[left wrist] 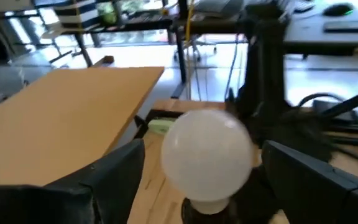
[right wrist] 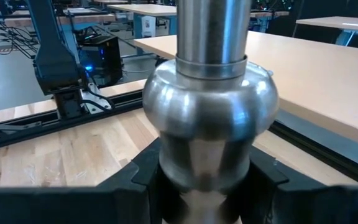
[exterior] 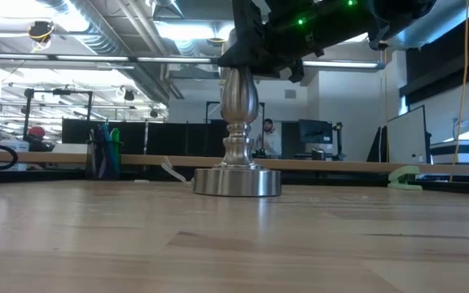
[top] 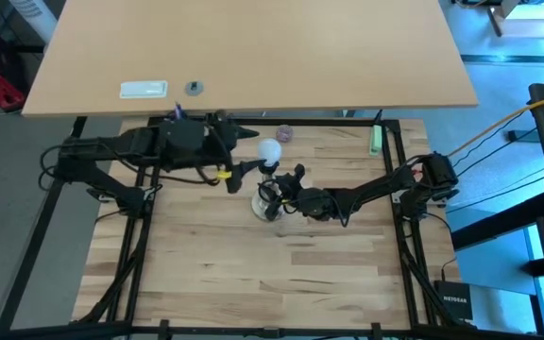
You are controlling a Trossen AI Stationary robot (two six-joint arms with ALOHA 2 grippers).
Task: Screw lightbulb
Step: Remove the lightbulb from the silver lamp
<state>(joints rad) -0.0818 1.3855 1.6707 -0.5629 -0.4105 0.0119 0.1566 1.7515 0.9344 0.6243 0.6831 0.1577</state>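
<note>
The white frosted lightbulb (top: 270, 149) stands upright with its narrow base in the dark socket (left wrist: 207, 210) on top of the silvery stand (exterior: 237, 155). The stand's round base (exterior: 237, 181) rests on the wooden table. My left gripper (top: 256, 152) reaches in from the table's left and is open. Its fingers (left wrist: 114, 180) stand just short of the globe (left wrist: 207, 155). My right gripper (top: 287, 195) comes from the table's right and is shut on the stand's stem. In the low view a dark arm hides the bulb. My right gripper pinches the stand's stem (right wrist: 204, 180) between its two fingers (right wrist: 145, 183), just under the stem's round bulge (right wrist: 210, 99). The fingers come nearly level from the table's right and lie across the stem. The stand is upright, its base flat on the table.
A small pinkish round object (top: 283, 133) lies just beyond the bulb, and a green object (top: 374, 141) lies at the far right. A tan tabletop (top: 253, 47) beyond the far rail bears a white box (top: 144, 90). The near half of the wooden table (top: 272, 274) is bare.
</note>
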